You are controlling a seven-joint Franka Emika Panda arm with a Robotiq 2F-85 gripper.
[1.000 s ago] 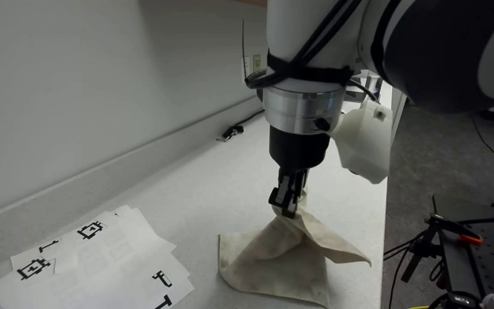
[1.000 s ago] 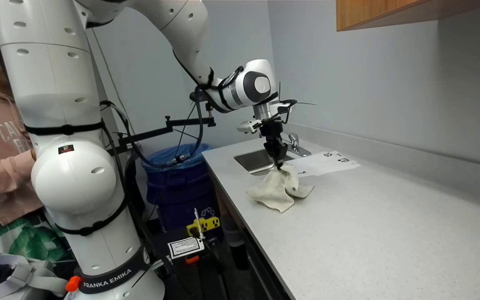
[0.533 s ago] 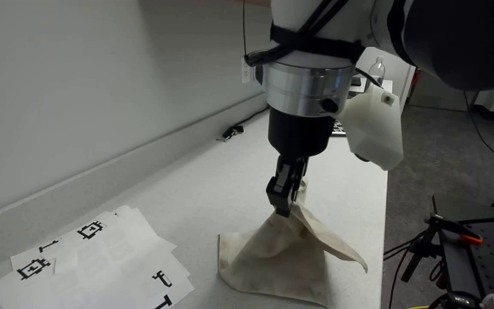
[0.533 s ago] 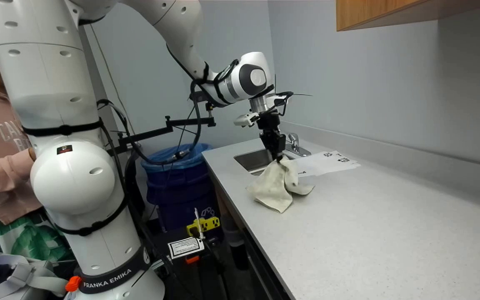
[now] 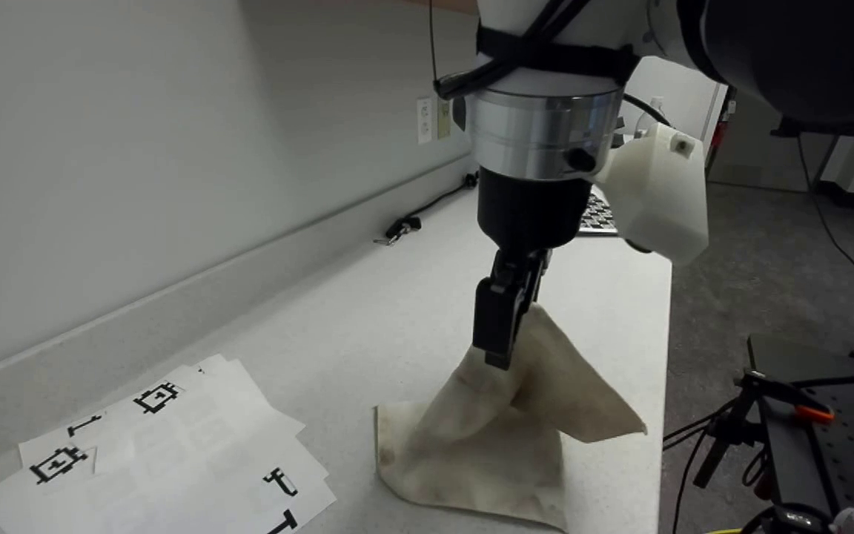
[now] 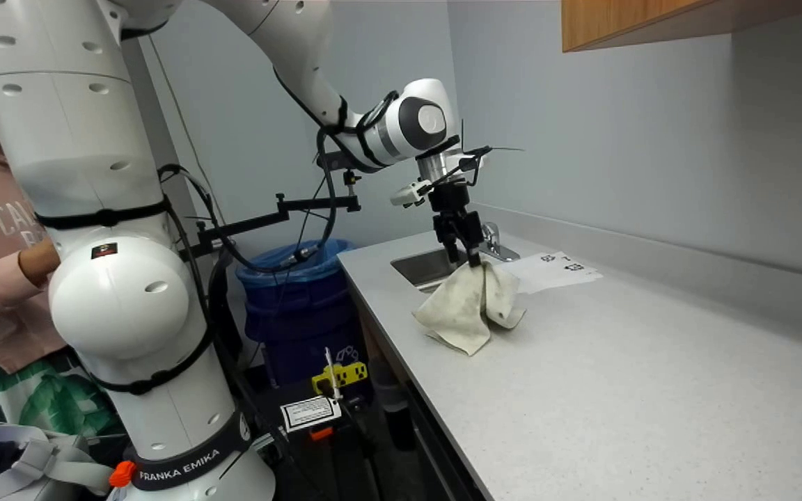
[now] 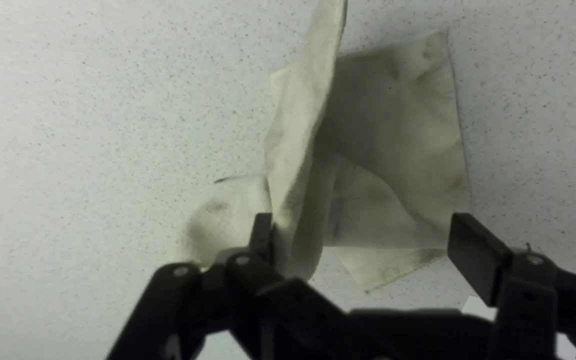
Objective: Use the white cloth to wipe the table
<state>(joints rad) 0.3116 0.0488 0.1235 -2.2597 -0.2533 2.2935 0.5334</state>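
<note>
Beneath the hand (image 7: 366, 241), parted wide with nothing clamped, the stained cream cloth (image 7: 363, 150) on the desk (image 6: 603, 396) is judged light and limp, best pinched at its raised fold.

Illumination is subdued; in both exterior views a shadow darkens part of the wall (image 5: 249, 148) below the cabinet (image 6: 651, 24). In the wrist view, the counter (image 7: 93, 125) is paler toward the left edge, the foreground end effector (image 7: 363, 237) blurred.

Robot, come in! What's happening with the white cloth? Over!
Gripper open. White cloth rumpled on the table, partly raised beside a finger. Printed paper sheets lie nearby, maybe in the wiping path.
</note>
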